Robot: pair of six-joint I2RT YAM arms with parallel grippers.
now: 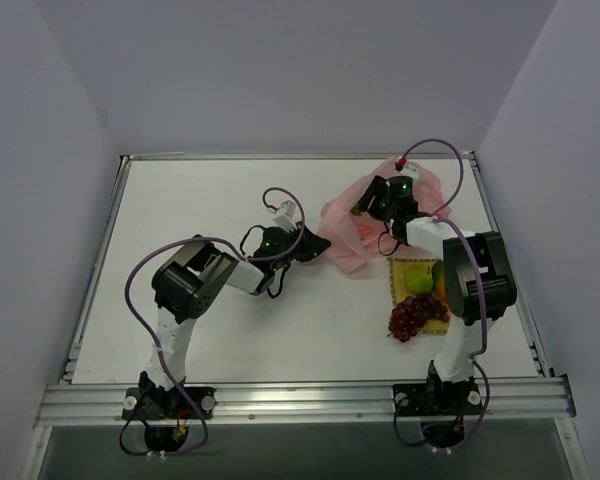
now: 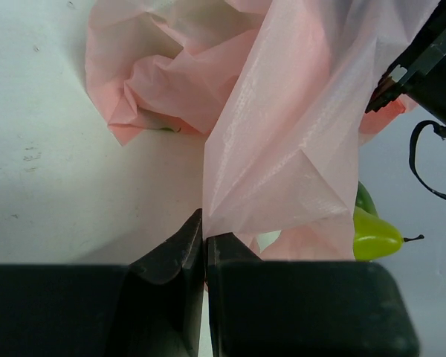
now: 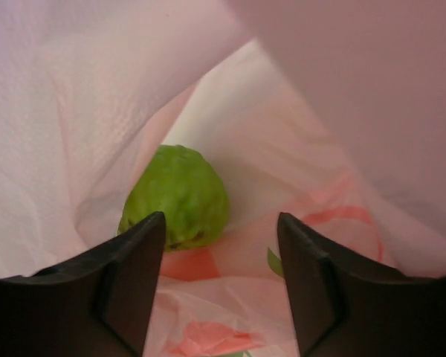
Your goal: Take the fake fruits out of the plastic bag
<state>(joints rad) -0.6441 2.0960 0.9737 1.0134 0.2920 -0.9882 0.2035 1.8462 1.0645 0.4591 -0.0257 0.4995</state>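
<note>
The pink plastic bag (image 1: 352, 225) lies crumpled at the table's far middle-right. My left gripper (image 1: 308, 243) is shut on the bag's near left edge (image 2: 267, 149), its fingers (image 2: 180, 249) pinching the film. My right gripper (image 1: 372, 203) is open inside the bag's mouth; its view shows the bumpy green ball (image 3: 177, 197) lying in the bag (image 3: 297, 149) just ahead of the left finger (image 3: 137, 260). A green pear (image 1: 419, 277), a mango (image 1: 439, 280) and a dark grape bunch (image 1: 415, 316) lie outside the bag on and beside the yellow mat (image 1: 396, 282). A green fruit (image 2: 372, 234) peeks past the bag in the left wrist view.
The yellow woven mat lies near the right arm's base. Metal rails (image 1: 300, 395) edge the table at the front and sides. Grey walls enclose the table on three sides. The right arm's cable (image 1: 435, 150) loops over the bag.
</note>
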